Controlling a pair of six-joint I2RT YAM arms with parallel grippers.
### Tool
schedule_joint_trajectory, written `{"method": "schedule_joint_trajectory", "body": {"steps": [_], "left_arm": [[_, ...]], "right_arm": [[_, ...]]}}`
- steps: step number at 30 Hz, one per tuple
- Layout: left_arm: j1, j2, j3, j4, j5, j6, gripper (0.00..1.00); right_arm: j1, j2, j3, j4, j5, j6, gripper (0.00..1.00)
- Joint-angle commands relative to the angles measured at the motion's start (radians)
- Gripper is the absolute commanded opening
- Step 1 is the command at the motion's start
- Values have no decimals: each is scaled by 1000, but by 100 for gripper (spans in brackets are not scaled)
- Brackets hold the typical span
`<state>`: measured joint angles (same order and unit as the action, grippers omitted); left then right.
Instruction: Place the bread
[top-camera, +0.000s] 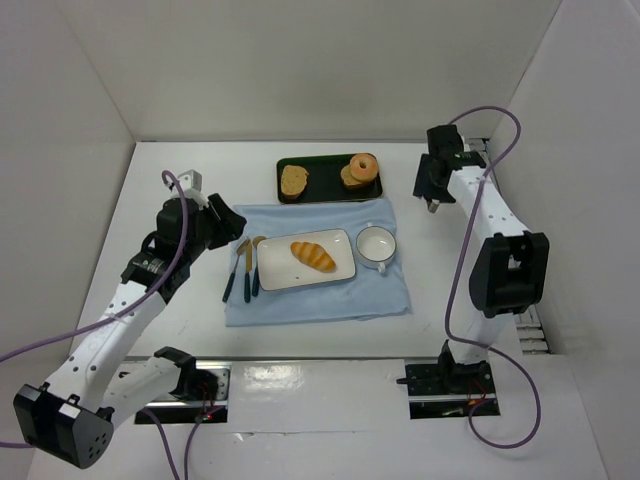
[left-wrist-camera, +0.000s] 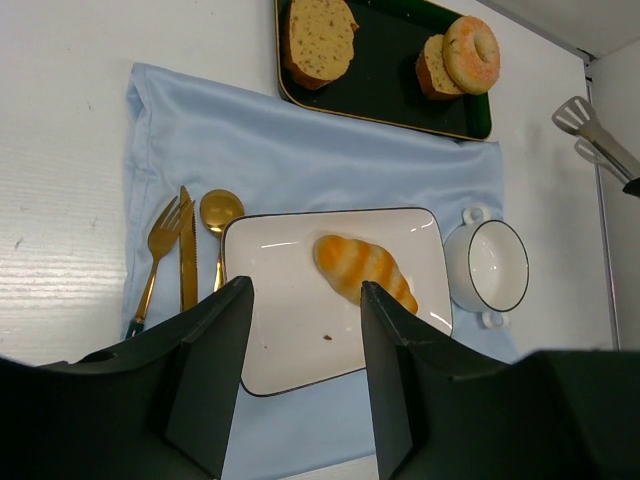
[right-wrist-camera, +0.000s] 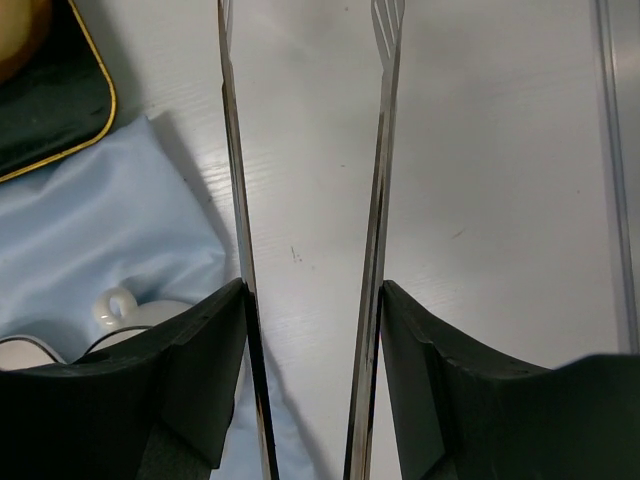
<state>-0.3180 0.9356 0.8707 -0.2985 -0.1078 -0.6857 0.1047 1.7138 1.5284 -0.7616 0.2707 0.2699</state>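
Observation:
The bread (top-camera: 313, 256) is a golden-orange ridged roll lying diagonally on the white rectangular plate (top-camera: 281, 276). It also shows in the left wrist view (left-wrist-camera: 365, 272), on the plate (left-wrist-camera: 290, 335). My left gripper (top-camera: 226, 222) is open and empty, up over the left side of the blue cloth, clear of the plate; in its own view its jaws (left-wrist-camera: 305, 292) frame the plate's near edge. My right gripper (top-camera: 431, 193) is at the far right of the table, part open around metal tongs (right-wrist-camera: 384, 150), whose two arms stand spread apart with nothing between them.
A dark tray (top-camera: 325, 186) at the back holds a toast slice (top-camera: 293, 180) and a ring doughnut (top-camera: 363, 166). A white bowl (top-camera: 376, 244) stands right of the plate and gold cutlery (top-camera: 244, 268) left of it, all on the blue cloth (top-camera: 320, 302). White walls enclose the table.

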Motion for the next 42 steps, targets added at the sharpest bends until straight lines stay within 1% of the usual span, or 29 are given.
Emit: {"method": "schedule_joint_trajectory", "body": {"steps": [1,11,18,22,26,32,42], "left_arm": [[-4,-20,30,18,-6,-3,60],[-4,-29,21,18,-15,-3,60],[-4,-29,11,18,-33,-3,60],[-4,-20,11,18,-33,-3,60],[-4,-20,11,27,-33,6,60],[-4,-9,11,48,-33,6,60],[-4,0,2,59,-43,15,60]], "right_arm": [[-22,27,3,73,-74,-38,60],[-22,167,93,42,-103,-47,60],[-22,224,125,-83,-103,-35,60],[-11,192,18,-94,-94,-24,60],[-2,170,-39,-133,-73,-24,60],[16,109,-140,-142,-64,-14,60],[16,108,-181,-151,-27,5,60]]}}
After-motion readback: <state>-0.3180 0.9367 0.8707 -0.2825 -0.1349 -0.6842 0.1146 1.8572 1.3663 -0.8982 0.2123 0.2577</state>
